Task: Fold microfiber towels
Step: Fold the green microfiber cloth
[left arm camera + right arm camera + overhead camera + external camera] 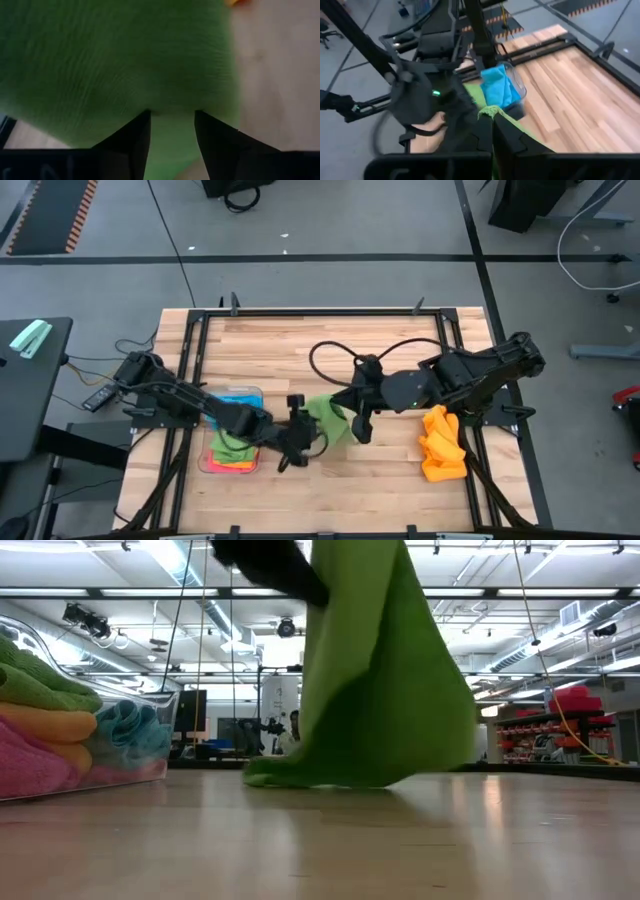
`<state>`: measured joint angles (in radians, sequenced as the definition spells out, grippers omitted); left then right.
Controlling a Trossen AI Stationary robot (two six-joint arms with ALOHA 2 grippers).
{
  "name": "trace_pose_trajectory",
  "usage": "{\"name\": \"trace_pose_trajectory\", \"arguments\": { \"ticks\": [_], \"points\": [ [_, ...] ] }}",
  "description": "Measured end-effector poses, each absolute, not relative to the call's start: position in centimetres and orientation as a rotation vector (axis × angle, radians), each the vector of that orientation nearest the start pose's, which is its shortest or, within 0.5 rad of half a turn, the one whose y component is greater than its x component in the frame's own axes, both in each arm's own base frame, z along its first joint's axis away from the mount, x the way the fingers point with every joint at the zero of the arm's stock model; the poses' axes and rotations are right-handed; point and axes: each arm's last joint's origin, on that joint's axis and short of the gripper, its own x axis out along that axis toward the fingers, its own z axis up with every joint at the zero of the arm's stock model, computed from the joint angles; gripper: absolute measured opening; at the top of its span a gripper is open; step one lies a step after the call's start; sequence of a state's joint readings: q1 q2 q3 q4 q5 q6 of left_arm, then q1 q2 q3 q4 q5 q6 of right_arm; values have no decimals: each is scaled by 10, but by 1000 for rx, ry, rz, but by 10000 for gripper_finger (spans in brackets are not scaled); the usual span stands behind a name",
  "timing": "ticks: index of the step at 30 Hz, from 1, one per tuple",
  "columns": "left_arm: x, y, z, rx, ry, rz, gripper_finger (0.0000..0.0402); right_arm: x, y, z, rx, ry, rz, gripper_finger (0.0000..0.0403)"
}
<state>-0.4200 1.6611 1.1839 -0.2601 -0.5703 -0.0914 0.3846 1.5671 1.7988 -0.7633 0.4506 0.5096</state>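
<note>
A green microfiber towel [328,418] hangs over the middle of the table from my right gripper [491,117], which is shut on it. The towel's lower edge [300,776] rests on the wood. My left gripper [172,112] comes in from the left, next to the towel [125,65]. Its fingers stand apart with green cloth in the gap. Folded pink, orange, green and blue towels [60,730] lie in a clear tray [258,392] under my left arm. Orange towels [443,445] are heaped at the right. My right gripper pinches the towel's top edge [487,111] between its two shut fingers, slanting down from the table's right side. The cloth hangs below the fingers, spread wide, with its bottom end on the table. My left gripper has green cloth between its open fingers; I cannot tell whether they touch it.
The clear tray [150,730] stands at the table's left side. The heap of orange towels lies under my right arm. Bare wood [380,480] shows along the near edge. A black frame [320,310] runs round the table top.
</note>
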Motion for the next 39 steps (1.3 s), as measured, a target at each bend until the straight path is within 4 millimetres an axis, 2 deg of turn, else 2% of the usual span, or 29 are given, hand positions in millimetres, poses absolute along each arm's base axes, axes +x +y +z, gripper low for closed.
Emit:
{"name": "trace_pose_trajectory", "arguments": {
  "ticks": [5, 10, 14, 20, 26, 31, 39],
  "points": [
    [324, -156, 256, 284, 547, 119, 154, 301, 106, 454, 264, 395, -179, 6],
    [317, -175, 264, 390, 451, 193, 146, 295, 96, 480, 246, 317, -197, 6],
    [310, -183, 265, 400, 425, 259, 162, 289, 92, 493, 239, 264, -239, 6],
    [312, -180, 263, 288, 406, 318, 225, 294, 85, 490, 224, 270, -293, 6],
    [322, -164, 263, 166, 385, 395, 277, 297, 81, 488, 235, 280, -306, 6],
    [330, -157, 272, 119, 298, 450, 274, 295, 80, 482, 220, 345, -285, 6],
    [332, -157, 278, 159, 247, 497, 240, 293, 84, 445, 43, 678, -221, 6]
  ]
}}
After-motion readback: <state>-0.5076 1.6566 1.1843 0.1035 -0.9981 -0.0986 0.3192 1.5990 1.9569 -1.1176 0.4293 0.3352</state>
